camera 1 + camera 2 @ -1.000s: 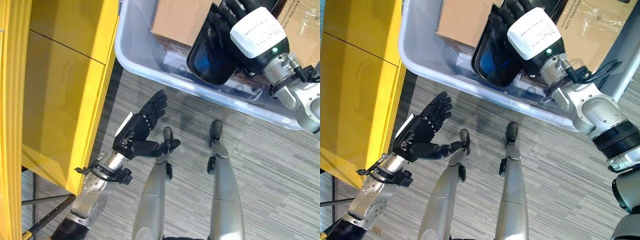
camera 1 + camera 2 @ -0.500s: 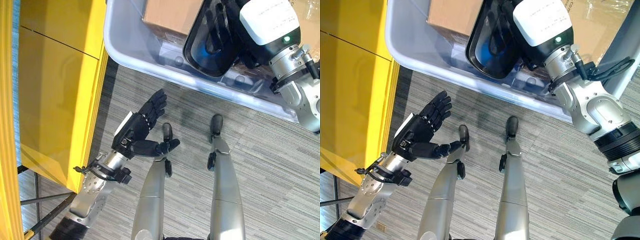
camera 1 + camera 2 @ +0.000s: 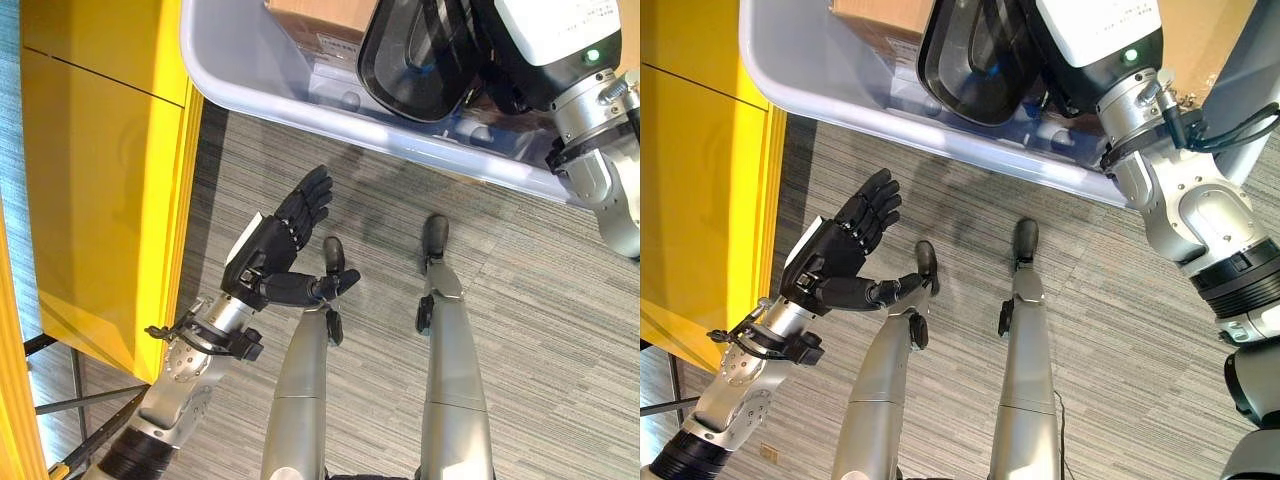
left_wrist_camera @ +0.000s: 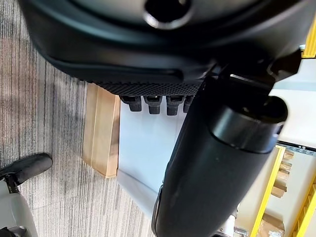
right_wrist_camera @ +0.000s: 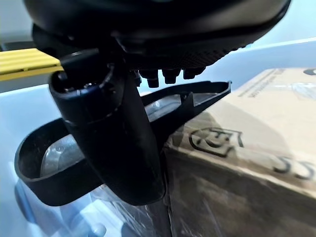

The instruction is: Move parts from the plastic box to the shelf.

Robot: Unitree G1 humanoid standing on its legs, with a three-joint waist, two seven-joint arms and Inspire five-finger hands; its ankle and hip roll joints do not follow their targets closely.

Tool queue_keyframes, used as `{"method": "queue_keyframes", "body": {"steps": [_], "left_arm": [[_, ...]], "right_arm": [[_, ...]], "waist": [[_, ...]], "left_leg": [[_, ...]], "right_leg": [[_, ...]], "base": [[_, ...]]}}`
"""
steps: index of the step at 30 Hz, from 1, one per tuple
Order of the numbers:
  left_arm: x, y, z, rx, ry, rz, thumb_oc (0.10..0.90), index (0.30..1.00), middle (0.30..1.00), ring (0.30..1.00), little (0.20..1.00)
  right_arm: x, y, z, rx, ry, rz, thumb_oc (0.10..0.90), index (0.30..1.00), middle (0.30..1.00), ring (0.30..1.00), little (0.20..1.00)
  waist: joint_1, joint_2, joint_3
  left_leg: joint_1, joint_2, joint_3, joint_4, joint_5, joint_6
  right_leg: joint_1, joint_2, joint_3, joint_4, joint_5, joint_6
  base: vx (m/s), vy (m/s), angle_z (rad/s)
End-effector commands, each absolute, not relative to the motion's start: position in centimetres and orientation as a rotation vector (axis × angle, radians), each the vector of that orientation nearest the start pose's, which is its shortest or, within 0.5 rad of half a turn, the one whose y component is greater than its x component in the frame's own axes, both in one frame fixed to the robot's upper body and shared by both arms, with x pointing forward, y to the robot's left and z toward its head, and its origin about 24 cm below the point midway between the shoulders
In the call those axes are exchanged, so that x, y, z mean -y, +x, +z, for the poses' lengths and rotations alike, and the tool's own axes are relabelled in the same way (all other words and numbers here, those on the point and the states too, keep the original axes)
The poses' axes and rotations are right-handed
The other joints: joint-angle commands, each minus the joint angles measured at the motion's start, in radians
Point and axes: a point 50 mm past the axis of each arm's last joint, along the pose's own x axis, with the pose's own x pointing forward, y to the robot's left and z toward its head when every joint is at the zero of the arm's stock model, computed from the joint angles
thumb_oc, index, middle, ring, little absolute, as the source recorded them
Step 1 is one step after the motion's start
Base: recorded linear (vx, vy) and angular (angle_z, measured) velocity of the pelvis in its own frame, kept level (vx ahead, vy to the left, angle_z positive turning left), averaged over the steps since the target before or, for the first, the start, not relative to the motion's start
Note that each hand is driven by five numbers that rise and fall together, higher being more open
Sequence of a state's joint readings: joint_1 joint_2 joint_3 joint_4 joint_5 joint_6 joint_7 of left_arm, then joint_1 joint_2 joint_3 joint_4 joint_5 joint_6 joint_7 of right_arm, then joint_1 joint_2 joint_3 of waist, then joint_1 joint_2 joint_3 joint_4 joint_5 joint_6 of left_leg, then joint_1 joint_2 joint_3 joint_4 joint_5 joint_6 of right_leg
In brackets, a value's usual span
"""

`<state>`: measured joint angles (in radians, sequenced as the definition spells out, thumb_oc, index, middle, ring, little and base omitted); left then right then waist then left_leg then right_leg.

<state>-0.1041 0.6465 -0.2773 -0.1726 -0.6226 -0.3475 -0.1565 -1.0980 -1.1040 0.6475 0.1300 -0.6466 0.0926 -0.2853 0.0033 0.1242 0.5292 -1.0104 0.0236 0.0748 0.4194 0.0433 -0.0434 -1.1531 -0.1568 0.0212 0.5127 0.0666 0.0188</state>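
Note:
A translucent grey plastic box [image 3: 300,112] lies across the top of the eye views. My right hand [image 3: 545,35], with a white cover on its back, reaches into it. Its thumb [image 5: 108,133] and fingers are spread open around the rim of a black, shell-shaped plastic part [image 3: 415,65], tilted up above the box's front wall. In the right wrist view the black part [image 5: 37,185] sits beside a cardboard box [image 5: 247,143]. The yellow shelf [image 3: 90,180] stands at the left. My left hand [image 3: 268,258] hovers open, palm sideways, between shelf and box, holding nothing.
Brown cardboard boxes [image 3: 320,15] fill the rest of the plastic box. Grey striped carpet [image 3: 560,330] spreads below. A wooden block [image 4: 101,131] rests on the floor under the box. Dark metal shelf legs [image 3: 75,385] show at the lower left.
The whole picture has shifted, so the box and shelf sit further up and left. My right hand stayed open around the black part. My left hand stayed open.

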Motion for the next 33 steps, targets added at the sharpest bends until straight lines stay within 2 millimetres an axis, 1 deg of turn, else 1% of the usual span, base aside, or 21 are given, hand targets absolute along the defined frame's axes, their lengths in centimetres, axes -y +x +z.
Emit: {"method": "queue_keyframes", "body": {"steps": [1, 4, 6, 10, 17, 18, 22, 25, 30, 33], "left_arm": [[-16.7, 23.1, 16.3, 0.618, -0.057, -0.545, 0.900, 1.000, 1.000, 1.000, 1.000], [-16.9, 23.3, 16.3, 0.608, -0.033, -0.527, 0.900, 1.000, 1.000, 1.000, 1.000], [-17.1, 23.4, 16.3, 0.612, -0.008, -0.514, 0.900, 1.000, 1.000, 1.000, 1.000], [-17.4, 23.5, 16.6, 0.623, -0.003, -0.509, 0.900, 1.000, 1.000, 1.000, 1.000], [-17.3, 23.7, 16.7, 0.631, 0.015, -0.503, 0.900, 1.000, 1.000, 1.000, 1.000], [-17.2, 23.7, 16.8, 0.633, 0.020, -0.502, 0.900, 1.000, 1.000, 1.000, 1.000], [-17.3, 23.8, 16.9, 0.632, 0.022, -0.490, 0.900, 1.000, 1.000, 1.000, 1.000], [-17.2, 24.0, 16.9, 0.632, 0.027, -0.494, 0.900, 1.000, 1.000, 1.000, 1.000], [-17.1, 24.0, 16.9, 0.641, 0.025, -0.500, 0.900, 1.000, 1.000, 1.000, 1.000], [-17.1, 24.0, 17.0, 0.644, 0.024, -0.499, 0.900, 1.000, 1.000, 1.000, 1.000]], "right_arm": [[22.1, 32.3, 36.5, 0.816, -1.875, -0.538, 0.900, 1.000, 1.000, 1.000, 1.000], [22.4, 32.2, 36.3, 0.798, -1.875, -0.521, 0.900, 1.000, 1.000, 1.000, 1.000], [22.3, 32.3, 36.1, 0.770, -1.878, -0.479, 0.900, 1.000, 1.000, 1.000, 1.000], [22.4, 32.3, 36.0, 0.752, -1.891, -0.462, 0.900, 1.000, 1.000, 1.000, 1.000], [22.3, 32.6, 36.1, 0.712, -1.922, -0.431, 0.900, 1.000, 1.000, 1.000, 1.000], [22.4, 32.6, 36.2, 0.691, -1.896, -0.428, 0.400, 0.300, 0.300, 0.300, 0.300], [22.4, 32.6, 36.3, 0.684, -1.884, -0.442, 0.400, 0.300, 0.300, 0.300, 0.300], [22.1, 32.8, 36.6, 0.691, -1.909, -0.453, 0.400, 0.300, 0.300, 0.300, 0.300], [21.9, 32.8, 37.8, 0.730, -1.915, -0.499, 0.400, 0.300, 0.300, 0.300, 0.300], [21.9, 32.9, 38.1, 0.751, -1.918, -0.513, 0.400, 0.300, 0.300, 0.300, 0.300]], "waist": [[-0.012, 0.056, -0.009], [-0.014, 0.053, -0.009], [-0.016, 0.049, -0.009], [-0.021, 0.047, -0.009], [-0.021, 0.047, -0.009], [-0.021, 0.047, -0.009], [-0.021, 0.047, -0.009], [-0.018, 0.049, -0.009], [-0.011, 0.056, -0.009], [-0.008, 0.059, -0.009]], "left_leg": [[0.016, 0.077, -0.028, 0.101, -0.154, 0.004], [0.010, 0.078, -0.029, 0.104, -0.154, 0.004], [-0.005, 0.080, -0.031, 0.116, -0.156, 0.003], [-0.019, 0.081, -0.029, 0.128, -0.161, 0.004], [-0.040, 0.083, -0.030, 0.143, -0.165, 0.004], [-0.046, 0.083, -0.032, 0.149, -0.167, 0.004], [-0.051, 0.082, -0.034, 0.153, -0.167, 0.004], [-0.054, 0.083, -0.037, 0.151, -0.164, 0.002], [-0.055, 0.085, -0.041, 0.144, -0.160, -0.004], [-0.059, 0.085, -0.045, 0.144, -0.160, -0.005]], "right_leg": [[0.075, -0.024, 0.022, -0.023, -0.131, 0.029], [0.070, -0.024, 0.022, -0.020, -0.132, 0.030], [0.056, -0.025, 0.022, -0.009, -0.134, 0.030], [0.040, -0.024, 0.026, -0.004, -0.133, 0.031], [0.020, -0.025, 0.029, 0.003, -0.133, 0.030], [0.014, -0.025, 0.029, 0.012, -0.136, 0.028], [0.007, -0.024, 0.028, 0.022, -0.141, 0.027], [0.003, -0.023, 0.028, 0.028, -0.143, 0.026], [-0.002, -0.027, 0.028, 0.019, -0.140, 0.027], [-0.007, -0.028, 0.029, 0.022, -0.141, 0.027]], "base": [[0.00, 0.000, 0.00], [-0.01, -0.025, 0.00], [-0.01, -0.038, -0.03], [0.00, -0.006, -0.02], [0.00, -0.005, 0.00], [0.00, -0.033, 0.00], [0.00, 0.000, 0.00], [0.00, 0.000, 0.00], [0.00, 0.000, 0.00], [0.00, 0.002, 0.02]]}}
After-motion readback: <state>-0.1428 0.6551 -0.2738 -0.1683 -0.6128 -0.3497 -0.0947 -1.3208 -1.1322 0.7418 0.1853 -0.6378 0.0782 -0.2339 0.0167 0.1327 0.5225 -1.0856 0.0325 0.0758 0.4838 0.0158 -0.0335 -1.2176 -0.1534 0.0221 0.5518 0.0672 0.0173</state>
